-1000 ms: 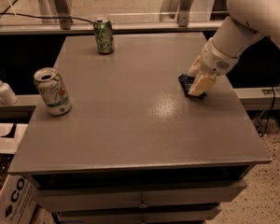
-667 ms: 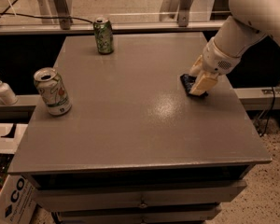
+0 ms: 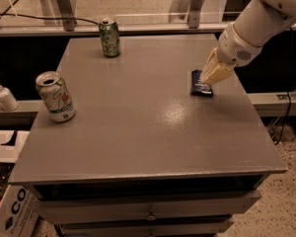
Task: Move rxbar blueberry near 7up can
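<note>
The tool (image 3: 213, 78) is over the right part of the desk (image 3: 153, 132), pointing down, with its tip at the right edge of the bar (image 3: 200, 85). Whether the tool is spread or pressed together, I cannot tell. The white arm (image 3: 259, 23) comes in from the upper right corner. The dark blue bar lies flat on the desk. The 7up can (image 3: 55, 97) stands upright near the left edge, well apart from the bar. A green can (image 3: 109, 37) stands at the far edge. A pump bottle (image 3: 3, 94) stands left of the desk.

Dark green can (image 3: 109, 37) at grey table's (image 3: 138, 137) far edge; pump bottle (image 3: 4, 96) off its left side.
</note>
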Robot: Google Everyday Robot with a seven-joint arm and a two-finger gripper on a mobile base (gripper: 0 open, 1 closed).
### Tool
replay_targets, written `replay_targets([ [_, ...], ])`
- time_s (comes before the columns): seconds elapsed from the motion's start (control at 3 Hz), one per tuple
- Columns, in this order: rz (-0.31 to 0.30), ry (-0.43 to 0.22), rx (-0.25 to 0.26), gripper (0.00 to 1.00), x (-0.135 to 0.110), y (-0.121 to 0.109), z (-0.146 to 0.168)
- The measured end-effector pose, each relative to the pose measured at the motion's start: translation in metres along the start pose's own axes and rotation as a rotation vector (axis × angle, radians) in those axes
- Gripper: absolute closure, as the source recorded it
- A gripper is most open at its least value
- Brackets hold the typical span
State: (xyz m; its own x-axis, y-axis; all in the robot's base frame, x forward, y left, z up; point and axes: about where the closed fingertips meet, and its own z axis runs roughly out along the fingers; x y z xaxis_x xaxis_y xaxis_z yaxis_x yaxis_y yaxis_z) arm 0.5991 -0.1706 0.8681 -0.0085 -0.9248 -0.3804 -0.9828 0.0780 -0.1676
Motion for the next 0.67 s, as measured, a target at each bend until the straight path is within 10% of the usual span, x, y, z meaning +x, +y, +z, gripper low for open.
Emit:
replay_targets([
  [0.67,0.041,-0.017,0.018,0.84,0.005,-0.007,-0.007],
])
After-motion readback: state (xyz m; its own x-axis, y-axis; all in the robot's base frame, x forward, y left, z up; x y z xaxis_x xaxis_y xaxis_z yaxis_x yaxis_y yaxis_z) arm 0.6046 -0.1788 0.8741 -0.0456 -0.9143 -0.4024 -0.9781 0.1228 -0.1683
